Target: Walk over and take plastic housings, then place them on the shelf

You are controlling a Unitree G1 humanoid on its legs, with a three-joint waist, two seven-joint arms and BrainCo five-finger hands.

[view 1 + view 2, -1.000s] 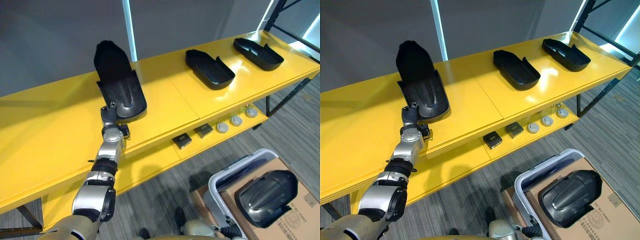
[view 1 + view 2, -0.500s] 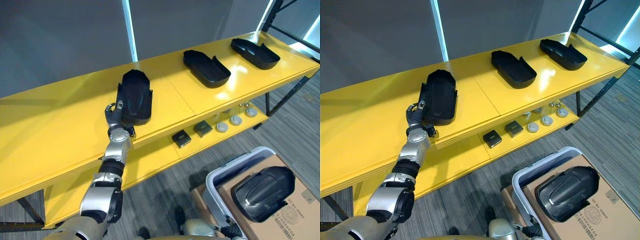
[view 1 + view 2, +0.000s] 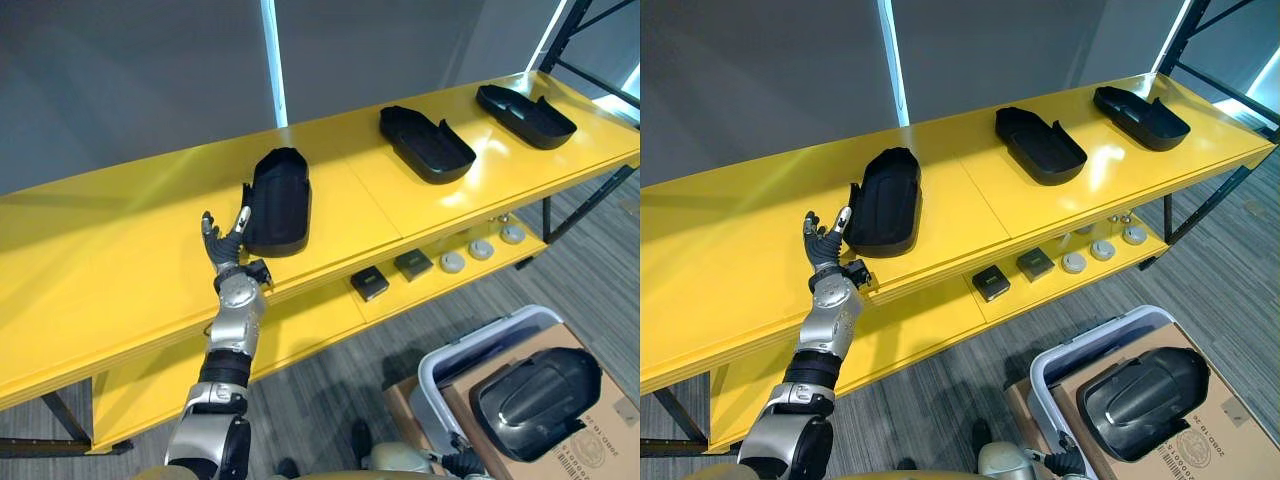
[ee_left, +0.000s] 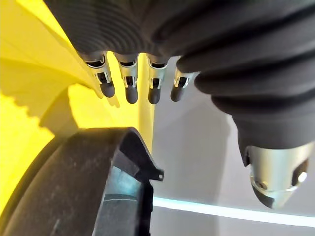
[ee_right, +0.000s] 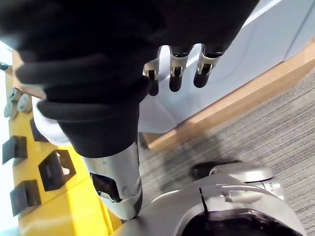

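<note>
A black plastic housing [image 3: 278,200] lies flat, hollow side up, on the yellow top shelf [image 3: 120,260]. My left hand [image 3: 226,243] is open just to its left, fingers spread and apart from it. In the left wrist view the straight fingers [image 4: 129,84] reach past the housing's rim [image 4: 83,187]. Two more black housings [image 3: 425,143] [image 3: 527,108] lie hollow side up further right on the shelf. Another housing [image 3: 535,392] rests on a cardboard box [image 3: 610,440] at the lower right. My right hand [image 5: 172,69] hangs open low by a grey bin.
The lower yellow shelf carries four small black blocks [image 3: 369,283] and three grey round parts [image 3: 481,249]. A grey bin [image 3: 470,345] stands on cardboard and holds the cardboard box. A dark rack frame [image 3: 575,25] rises at the far right.
A second ago my left hand held the housing tilted up on the shelf. It laid the housing flat, let go, and drew back to the left with fingers open.
</note>
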